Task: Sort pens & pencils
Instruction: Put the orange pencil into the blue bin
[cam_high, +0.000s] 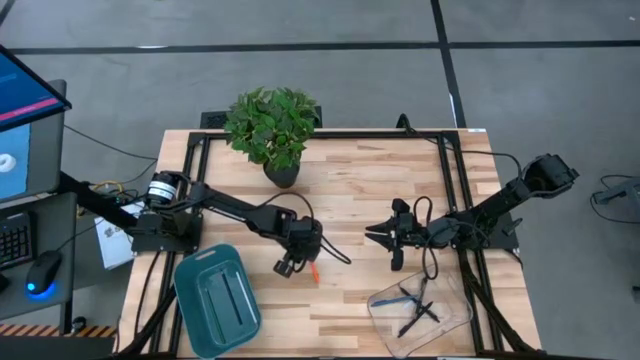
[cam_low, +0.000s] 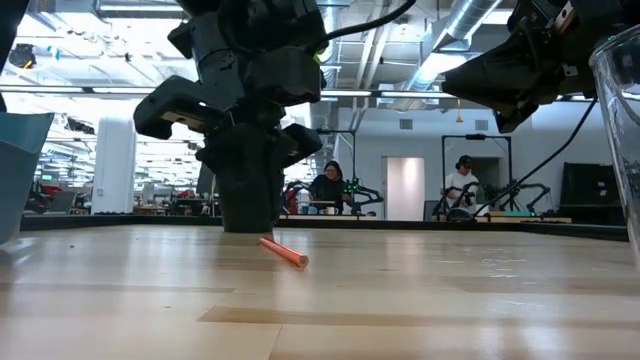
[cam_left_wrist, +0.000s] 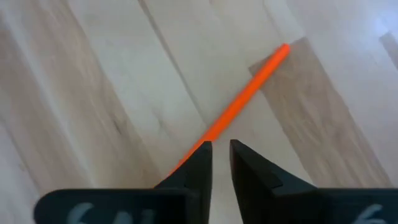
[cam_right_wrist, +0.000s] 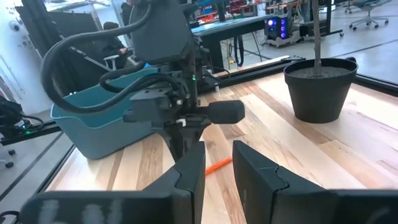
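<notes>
Left gripper (cam_high: 291, 264) hovering over orange pencil (cam_high: 314, 272) lying mid-table, slightly toward front edge; fingers slightly parted, gripping nothing. Pick-up step in hand. Next: straddling pencil, closing, carrying to teal tray (cam_high: 196, 310). Right gripper (cam_high: 384, 236) waiting mid-table, slightly parted, empty.

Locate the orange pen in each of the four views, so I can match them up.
High view: orange pen on the table, centre, just right of the left gripper.
Low view: lying left of centre, below that gripper.
Left wrist view: running diagonally from the fingertips.
Right wrist view: small orange stub beyond the right gripper.
Shared landmark: the left gripper, right beside the pen.
</notes>
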